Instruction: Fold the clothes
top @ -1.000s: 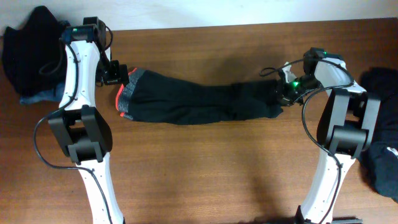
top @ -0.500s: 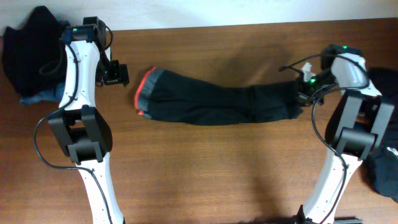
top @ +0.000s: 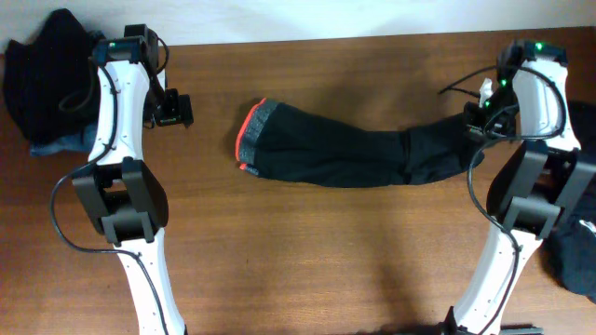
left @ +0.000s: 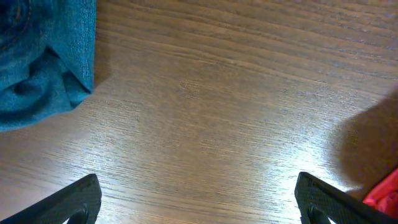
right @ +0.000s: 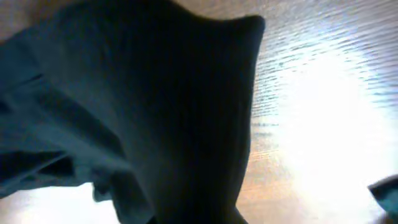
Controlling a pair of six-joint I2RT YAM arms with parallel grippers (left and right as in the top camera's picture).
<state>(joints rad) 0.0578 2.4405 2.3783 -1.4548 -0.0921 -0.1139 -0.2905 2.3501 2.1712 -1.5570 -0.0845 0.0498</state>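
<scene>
Your left jaws stood wide open and empty over the bare table (left: 205, 112), with the blue denim jeans (left: 37, 62) near them. Your right jaws were clamped on one end of the long black trousers (top: 354, 156), which lay stretched across the table, their red trim (top: 244, 140) pointing toward the left arm but well apart from it. A dark pile (top: 42, 65) lay at the far left and another dark heap (top: 573, 242) at the right.

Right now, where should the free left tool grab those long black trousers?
Grip the trousers at the red-trimmed end, coming from the left tool's side. That end lies free on the table, facing it, while the right tool grips the other end.
</scene>
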